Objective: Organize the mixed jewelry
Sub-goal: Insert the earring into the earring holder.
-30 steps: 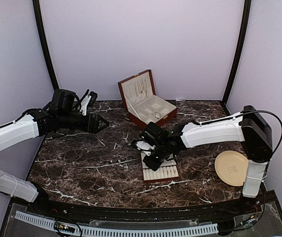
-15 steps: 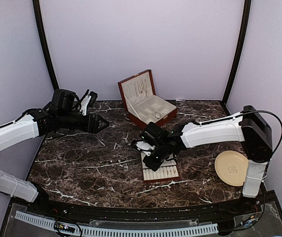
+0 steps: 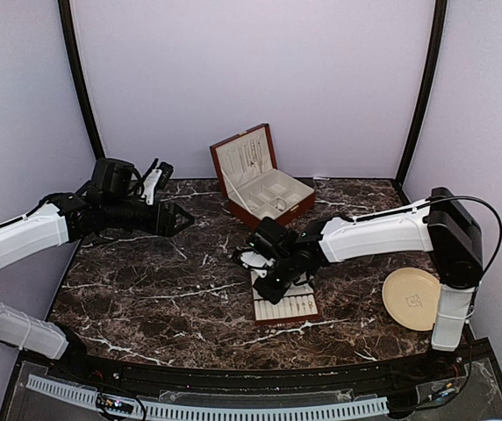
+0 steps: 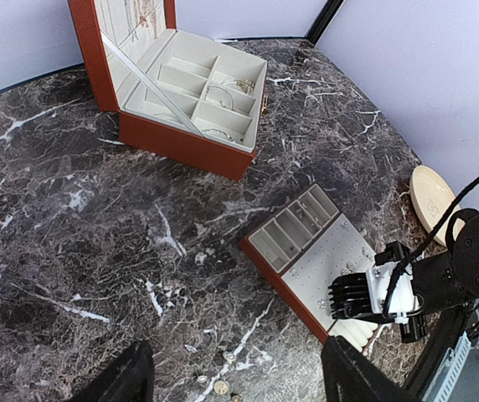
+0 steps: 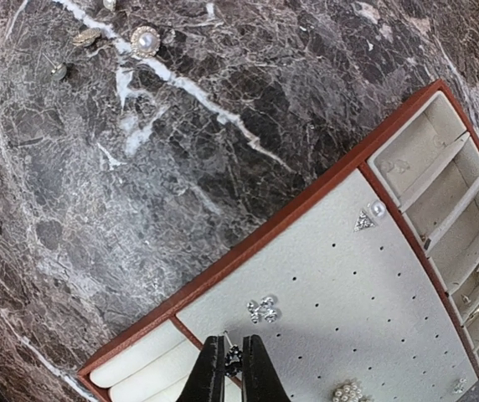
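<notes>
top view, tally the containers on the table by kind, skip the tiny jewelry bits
open wooden jewelry box: 1
flat earring tray: 1
round beige plate: 1
total: 3

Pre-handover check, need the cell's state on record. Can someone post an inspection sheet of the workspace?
Surface: dark marble table, no damage seen.
Job's things: loose earrings on the table; pieces lying on the tray; open jewelry box at the back.
Clutter: plate at the right edge.
Grippers: left tool open, above the table; right tool shut on a stud over the tray.
Cables: black cable loops out at far right.
Surroundings: plain walls; nothing else seen.
</notes>
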Robot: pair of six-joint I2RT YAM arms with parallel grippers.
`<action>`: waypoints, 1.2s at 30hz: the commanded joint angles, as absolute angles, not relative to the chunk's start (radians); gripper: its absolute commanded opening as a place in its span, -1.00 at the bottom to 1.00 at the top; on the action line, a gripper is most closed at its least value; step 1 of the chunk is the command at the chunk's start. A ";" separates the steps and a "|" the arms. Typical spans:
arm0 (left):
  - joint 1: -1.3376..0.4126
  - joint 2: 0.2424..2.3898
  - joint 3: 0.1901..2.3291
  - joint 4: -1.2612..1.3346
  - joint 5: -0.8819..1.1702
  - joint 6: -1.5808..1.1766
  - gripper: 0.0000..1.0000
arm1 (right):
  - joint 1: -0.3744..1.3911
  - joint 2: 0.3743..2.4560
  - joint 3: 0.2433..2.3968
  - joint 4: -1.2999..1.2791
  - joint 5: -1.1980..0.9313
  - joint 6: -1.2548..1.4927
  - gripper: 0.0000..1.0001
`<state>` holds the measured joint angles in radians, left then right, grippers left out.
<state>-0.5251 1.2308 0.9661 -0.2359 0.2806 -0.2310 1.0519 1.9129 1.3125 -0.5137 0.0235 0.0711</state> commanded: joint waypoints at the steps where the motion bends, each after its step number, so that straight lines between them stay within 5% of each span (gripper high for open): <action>1: -0.515 1.204 0.957 -0.240 0.294 -0.236 0.42 | 1.072 1.954 1.352 -0.543 0.047 0.049 -0.85; 10: -0.515 1.203 0.958 -0.240 0.297 -0.236 0.42 | 1.079 1.980 1.370 -0.558 0.059 0.044 -0.81; 26: -0.513 1.192 0.957 -0.239 0.296 -0.236 0.42 | 1.043 1.867 1.420 -0.578 0.022 0.091 -0.22; 36: -0.514 1.185 0.953 -0.239 0.285 -0.235 0.42 | 1.043 1.894 1.369 -0.525 0.003 0.144 -0.61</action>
<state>-0.5198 1.2221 0.9661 -0.2359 0.2806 -0.2310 1.0462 1.8980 1.3922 -0.5671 0.0174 0.1097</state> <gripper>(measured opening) 0.710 0.208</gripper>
